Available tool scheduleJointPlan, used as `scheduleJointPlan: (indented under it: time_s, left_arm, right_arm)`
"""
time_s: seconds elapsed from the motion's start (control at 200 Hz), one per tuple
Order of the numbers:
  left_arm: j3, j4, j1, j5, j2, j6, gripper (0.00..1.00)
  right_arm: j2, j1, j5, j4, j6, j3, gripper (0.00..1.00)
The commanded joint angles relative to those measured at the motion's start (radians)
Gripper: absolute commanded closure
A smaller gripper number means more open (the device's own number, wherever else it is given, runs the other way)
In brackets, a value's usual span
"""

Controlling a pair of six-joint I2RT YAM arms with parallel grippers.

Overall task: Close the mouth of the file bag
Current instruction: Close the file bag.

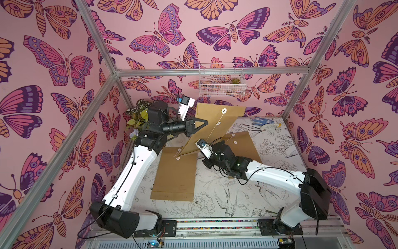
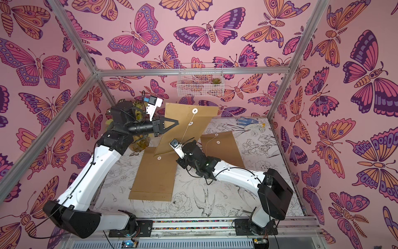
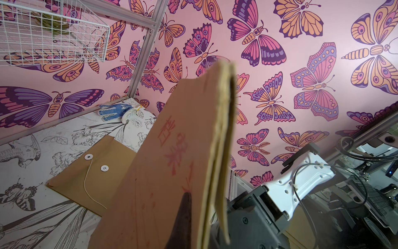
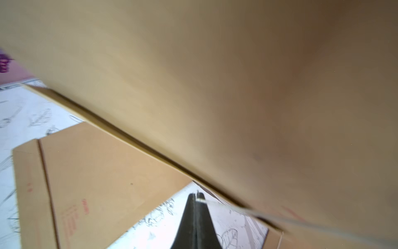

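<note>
While clamping the file bag [image 1: 230, 116] by its nine o'clock edge in the left pincer [image 1: 206, 123], held it tilted above the table [image 1: 215, 194]. Pinched its string [image 1: 212, 133] in the closed right pincer [image 4: 196, 197]. Judged light, fairly stiff, creasable; best gripped at edges.

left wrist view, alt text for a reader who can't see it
The left gripper holds up a brown file bag, nearly edge-on, red writing on its face. Behind, a second file bag lies flat on the table, a blue-dotted glove beyond.
</note>
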Motion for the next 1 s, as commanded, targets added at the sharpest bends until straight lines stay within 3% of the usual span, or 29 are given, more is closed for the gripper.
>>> scheduleJointPlan:
  time_s: [0.0,0.34,0.476,0.621,0.801,0.996]
  left_arm:
    - [0.005,0.023,-0.007,0.052,-0.035,-0.021,1.0]
    - [-0.021,0.023,0.045,0.026,-0.053,-0.067,1.0]
    - [-0.039,0.022,0.104,0.019,-0.059,-0.107,1.0]
    - [-0.055,0.022,0.15,0.026,-0.065,-0.131,1.0]
    - [-0.077,0.022,0.158,0.039,-0.066,-0.137,1.0]
    - [-0.098,0.021,0.157,0.054,-0.08,-0.14,1.0]
  right_arm:
    - [-0.047,-0.035,-0.007,0.005,0.026,-0.024,1.0]
    - [-0.168,-0.146,0.001,0.016,0.037,-0.144,1.0]
    - [-0.24,-0.193,-0.019,0.009,0.006,-0.189,1.0]
    - [-0.309,-0.251,-0.115,-0.049,-0.002,-0.192,1.0]
    - [-0.353,-0.352,-0.311,-0.116,0.091,-0.135,1.0]
    - [-0.351,-0.41,-0.302,-0.143,0.206,-0.051,1.0]
